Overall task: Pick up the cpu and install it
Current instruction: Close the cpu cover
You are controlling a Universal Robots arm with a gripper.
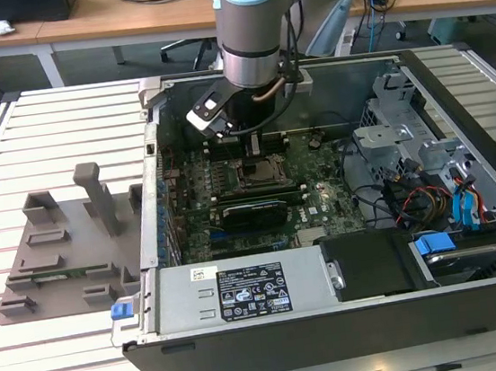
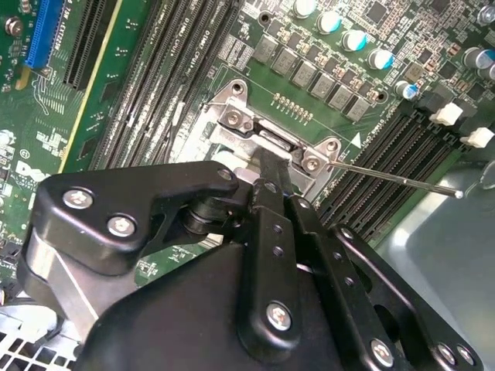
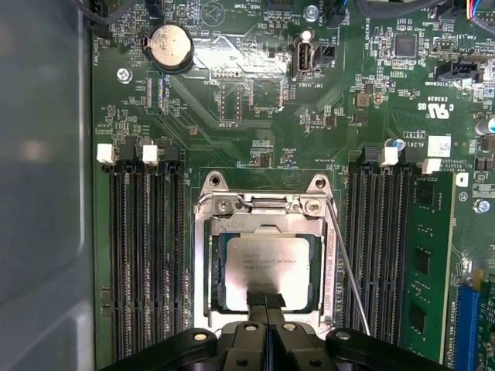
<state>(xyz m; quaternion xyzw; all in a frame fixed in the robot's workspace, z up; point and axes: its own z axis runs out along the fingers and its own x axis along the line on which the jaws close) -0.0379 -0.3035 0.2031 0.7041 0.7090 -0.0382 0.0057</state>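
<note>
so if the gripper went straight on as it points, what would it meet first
Probably the flat silvery square cpu in the metal socket frame; the gripper hangs over its edge, gap unclear.

I can read nothing for certain from here. A black label (image 1: 250, 291) crowded with small print and symbols sits on the power supply (image 1: 177, 305); faint printed lines cross the cpu (image 3: 269, 263) lid; tiny white lettering is scattered over the motherboard (image 3: 255, 147).

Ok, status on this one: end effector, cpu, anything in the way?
End effector shut, tips at edge of cpu. It lies flat in socket frame. Lever rod alongside, clear of the lid.
</note>
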